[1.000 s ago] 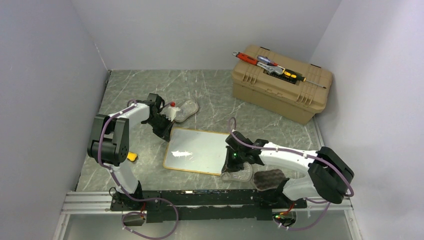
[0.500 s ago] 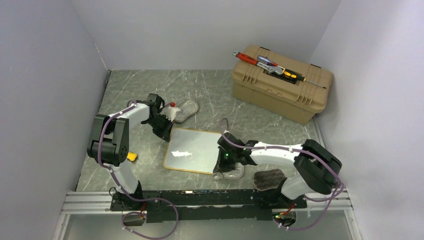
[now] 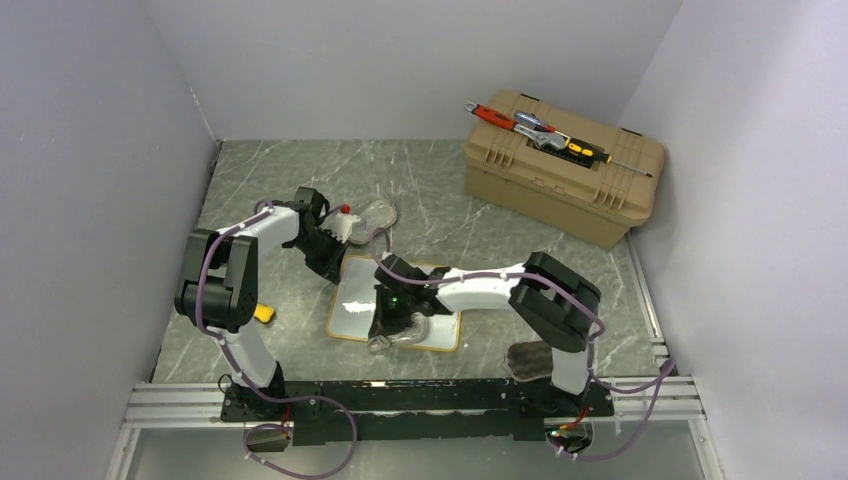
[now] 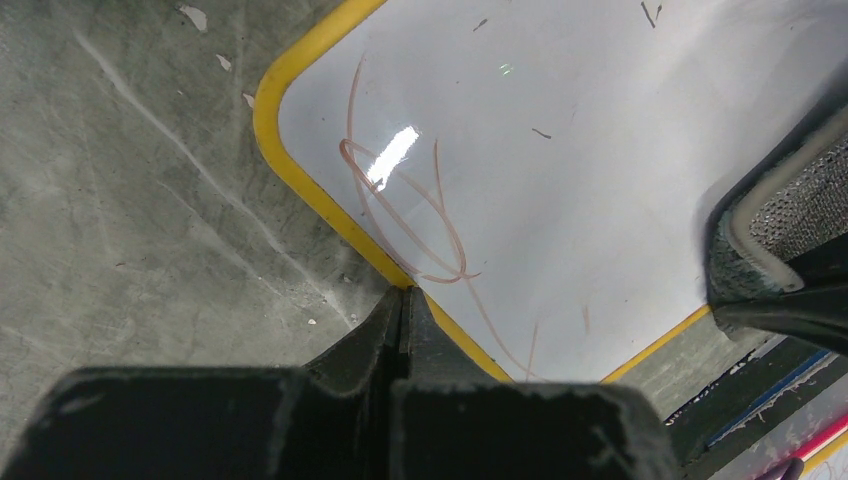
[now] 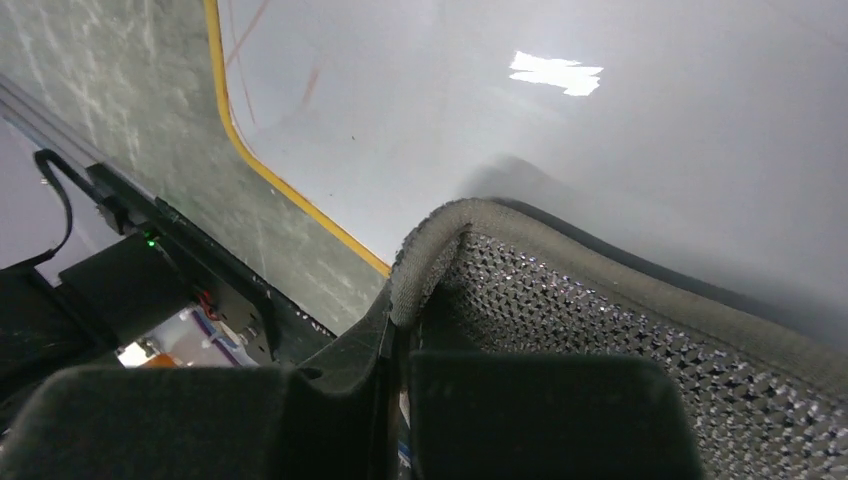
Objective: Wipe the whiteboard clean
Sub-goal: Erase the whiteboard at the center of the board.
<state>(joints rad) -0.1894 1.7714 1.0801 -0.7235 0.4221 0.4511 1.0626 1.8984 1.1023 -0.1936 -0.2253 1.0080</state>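
- the whiteboard (image 3: 352, 298) lies flat on the grey marbled worktop (image 4: 130, 200), a bit left of centre, between the two arms and well apart from the tan toolbox (image 3: 560, 180) in the far right corner
- it looks thin, stiff and light to me, with a glossy face that's surely slick. my guess is it skates around on that smooth stone as soon as something drags across it
- so i wouldn't lift it at all. best place to take hold is the yellow frame (image 4: 300, 170), pinned down near a corner, which leaves the white face free for wiping
- that's pretty much what the left hand (image 4: 405, 305) is doing: clenched shut on nothing, tips right at the frame on the board's far-left side
- right hand (image 5: 400, 330) is clenched on a soft mesh pad (image 5: 600, 300) with a grey fabric rim, and the pad rests on the board near its front edge
- the pad looks squishy, so it should flatten under pressure and be kind to the surface
- reddish-brown scribbles (image 4: 400, 200) are left near the pinned corner, plus a few tiny dark flecks further along, so i'd say the job isn't finished
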